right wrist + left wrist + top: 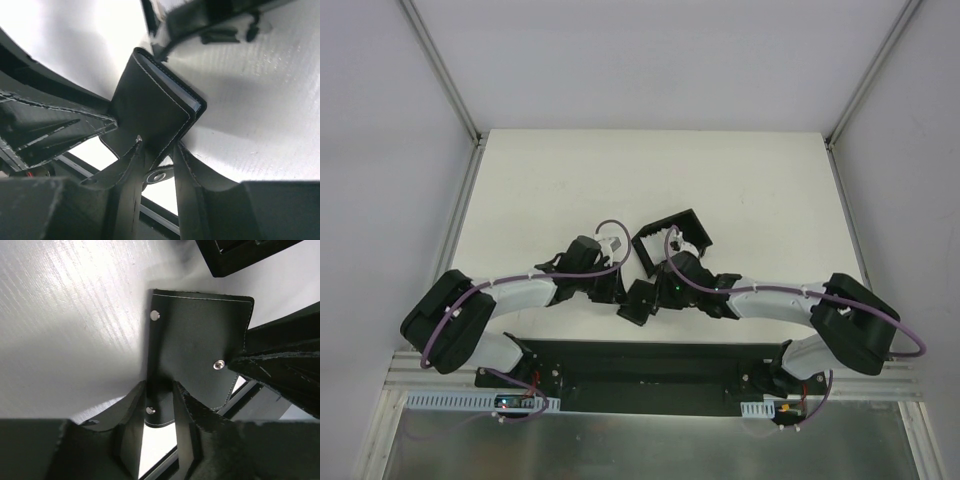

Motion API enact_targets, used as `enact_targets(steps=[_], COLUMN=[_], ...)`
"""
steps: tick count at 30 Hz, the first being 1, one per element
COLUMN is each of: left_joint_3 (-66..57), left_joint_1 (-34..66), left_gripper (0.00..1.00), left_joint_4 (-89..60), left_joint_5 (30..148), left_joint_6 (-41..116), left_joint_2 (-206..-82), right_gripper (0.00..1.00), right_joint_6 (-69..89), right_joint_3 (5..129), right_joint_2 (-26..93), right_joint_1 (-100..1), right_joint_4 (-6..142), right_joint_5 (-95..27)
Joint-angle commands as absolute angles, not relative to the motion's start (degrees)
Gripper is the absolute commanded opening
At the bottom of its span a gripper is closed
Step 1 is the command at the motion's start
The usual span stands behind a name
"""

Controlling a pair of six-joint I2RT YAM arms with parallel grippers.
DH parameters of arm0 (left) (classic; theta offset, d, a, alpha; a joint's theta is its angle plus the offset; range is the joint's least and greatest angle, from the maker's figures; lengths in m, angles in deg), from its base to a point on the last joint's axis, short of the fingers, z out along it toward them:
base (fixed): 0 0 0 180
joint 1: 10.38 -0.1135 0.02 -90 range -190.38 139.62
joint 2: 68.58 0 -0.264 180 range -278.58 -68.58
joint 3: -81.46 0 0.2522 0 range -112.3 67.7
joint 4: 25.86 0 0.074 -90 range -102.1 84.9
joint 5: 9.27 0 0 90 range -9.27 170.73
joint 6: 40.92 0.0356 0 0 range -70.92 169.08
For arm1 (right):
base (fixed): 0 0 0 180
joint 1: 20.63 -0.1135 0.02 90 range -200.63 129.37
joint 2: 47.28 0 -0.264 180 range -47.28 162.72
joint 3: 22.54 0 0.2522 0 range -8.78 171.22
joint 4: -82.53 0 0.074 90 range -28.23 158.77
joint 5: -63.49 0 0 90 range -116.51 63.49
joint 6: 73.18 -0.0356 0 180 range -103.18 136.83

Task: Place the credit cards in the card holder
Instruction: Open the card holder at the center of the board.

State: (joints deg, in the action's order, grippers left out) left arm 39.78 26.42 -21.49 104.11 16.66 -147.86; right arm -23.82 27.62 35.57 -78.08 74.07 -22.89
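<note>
Holding the card holder (200, 335) between them, both arms meet over the middle of the white table (540, 200), a little toward its near edge. The left gripper (159, 390) has its fingers pressed onto one edge of the holder, next to a small metal snap. The right gripper (157, 147) pinches a corner of the same wallet from the right, its fingers closed on the black cover just above the clasp tab. The holder appears tilted and raised off the table, folded nearly flat. From the right wrist, a thin bluish-grey layer shows between its covers along one edge. Just beyond it, on the far side, sits a black walled tray (685, 215). No credit cards can be seen lying loose, and it cannot be told whether that pale layer is lining or card edges.

Judged from this, the step in hand is getting a two-handed hold on the wallet so it can be opened, not yet loading a card. The next move likely calls for one gripper to hold one cover firmly while the other draws the opposite flap away gently, since thin leather can slip or spring shut.
</note>
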Motion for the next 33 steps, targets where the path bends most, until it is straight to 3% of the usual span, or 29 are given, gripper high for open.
enact_targets(steps=[1, 9, 18, 33], left_joint_3=[38.26, 37.90, 38.34, 41.77], left_joint_1=[27.07, 27.07, 27.07, 27.24], left_gripper=[0.31, 0.45, 0.57, 0.65], left_joint_4=[-22.03, -21.50, -19.92, -19.48], left_joint_5=[104.20, 103.76, 103.85, 107.37], left_joint_6=[17.09, 16.74, 17.62, 19.03], left_joint_2=[-145.66, -142.85, -137.40, -129.14], right_gripper=[0.36, 0.47, 0.49, 0.54], right_joint_6=[-19.48, -18.51, -20.00, -24.74], right_joint_3=[30.42, 32.70, 33.23, 33.41], right_joint_2=[32.70, 33.84, 35.86, 37.00], right_joint_1=[-78.46, -78.64, -78.38, -77.58], right_joint_4=[80.09, 82.04, 83.88, 87.75], right_joint_5=[-25.27, -29.58, -30.11, -29.85])
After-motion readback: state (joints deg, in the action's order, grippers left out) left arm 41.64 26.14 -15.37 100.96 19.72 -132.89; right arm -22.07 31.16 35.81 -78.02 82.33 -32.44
